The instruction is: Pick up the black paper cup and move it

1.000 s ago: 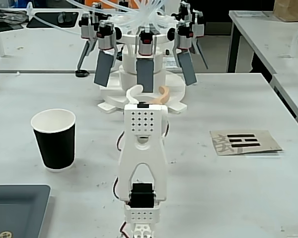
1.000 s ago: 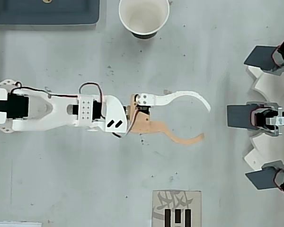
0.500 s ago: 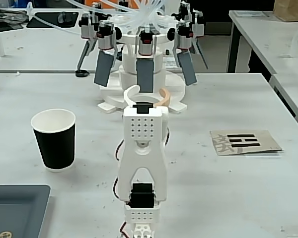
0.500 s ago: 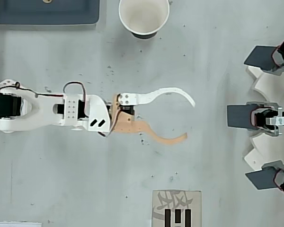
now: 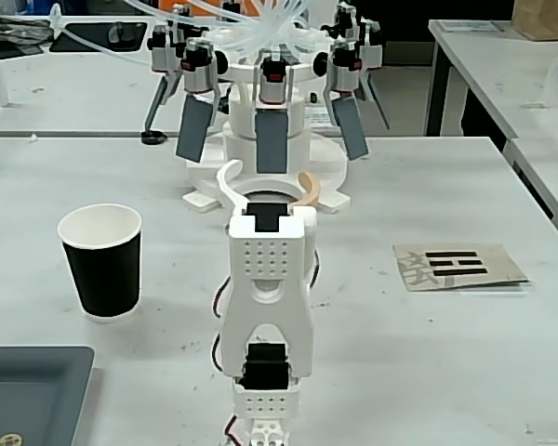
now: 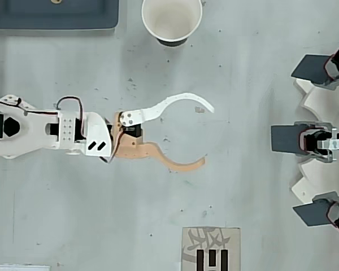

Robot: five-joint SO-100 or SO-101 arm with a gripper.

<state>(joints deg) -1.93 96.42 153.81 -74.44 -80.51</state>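
Observation:
The black paper cup [image 5: 101, 260] stands upright on the grey table at the left of the fixed view; from overhead its white inside [image 6: 172, 20] shows at the top edge. My gripper [image 6: 208, 134] is wide open over bare table, well below and a little right of the cup in the overhead view, holding nothing. One finger is white [image 6: 178, 100], the other tan [image 6: 175, 164]. In the fixed view the arm [image 5: 265, 307] hides most of the gripper [image 5: 266, 182]; only the curved fingertips show behind it.
A white multi-armed rig with grey paddles [image 5: 272, 139] stands at the table's far side, at the right edge overhead [image 6: 319, 138]. A dark grey tray [image 5: 28, 390] lies near the cup's side. A printed card [image 5: 458, 265] rests on the right.
The arm has drawn back toward its base, pulling the gripper left in the overhead view. The fingers have spread wider. The cup has not moved.

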